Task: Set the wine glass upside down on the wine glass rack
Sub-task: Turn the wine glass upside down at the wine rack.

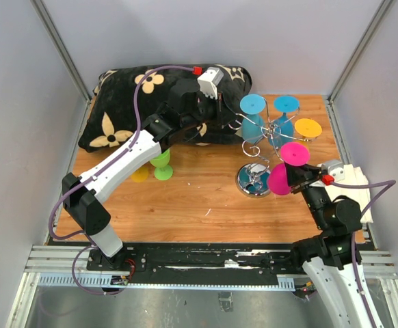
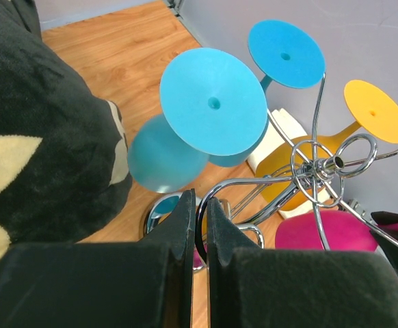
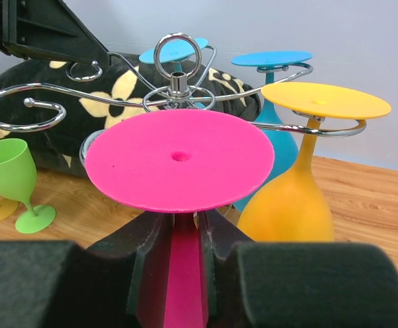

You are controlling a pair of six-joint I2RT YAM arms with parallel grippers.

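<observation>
- R pincer point(image 3: 180, 236) pinching stem of pink wine glass point(image 3: 178, 160), glass inverted, foot up.
- Glass sits right at wine glass rack point(image 3: 177, 51), near side, below top ring; can't tell if foot rides a scroll arm.
- L pincer point(image 2: 199, 222) pressed together just beside a rack arm; hold on wire unclear.
- Prob. left to do: seat foot on arm, let go.
- Blue glasses point(image 3: 271, 58) and yellow glass point(image 3: 325, 99) hang already; green glass point(image 3: 7, 171) on worktop point(image 1: 199, 198).

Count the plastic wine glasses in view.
6. Two blue glasses and one orange glass hang inverted on the chrome wire rack; the right pincer holds a pink glass; a green glass and a yellow glass stand near the left arm. Others may be hidden.
</observation>
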